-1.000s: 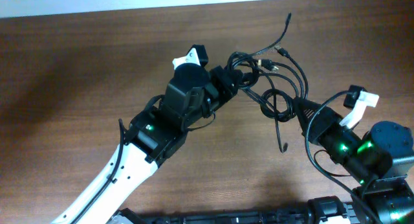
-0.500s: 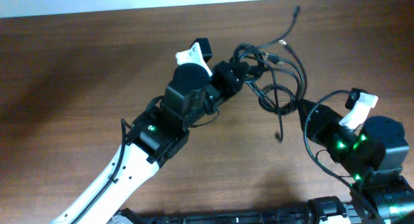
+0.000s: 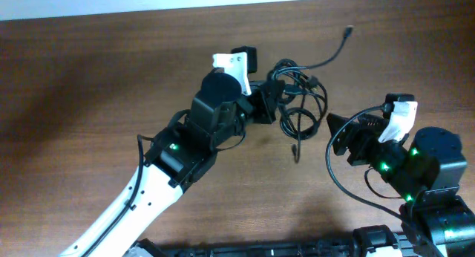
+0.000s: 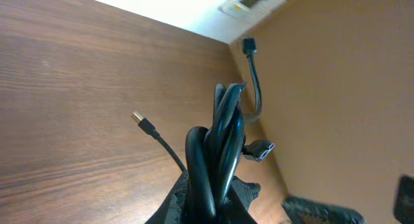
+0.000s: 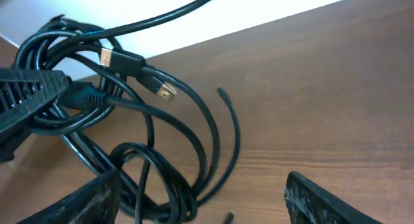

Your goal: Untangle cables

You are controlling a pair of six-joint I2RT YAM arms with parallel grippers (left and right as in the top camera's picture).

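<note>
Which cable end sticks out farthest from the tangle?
The black plug on the single strand arcing up and right in the overhead view, away from the tangled cables. The other ends lie within or just below the bundle.

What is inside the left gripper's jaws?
The left gripper clamps a bundle of black cables, several strands together. Its fingers cover the pinched stretch, so the strand count there is hidden.

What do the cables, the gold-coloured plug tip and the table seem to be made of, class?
cables: black plastic or rubber sheath, slightly glossy; they bend in loops.
plug tip: probably metal; it has a bright gold glint.
table: wood or wood-look laminate; brown grain lines, matte.
</note>
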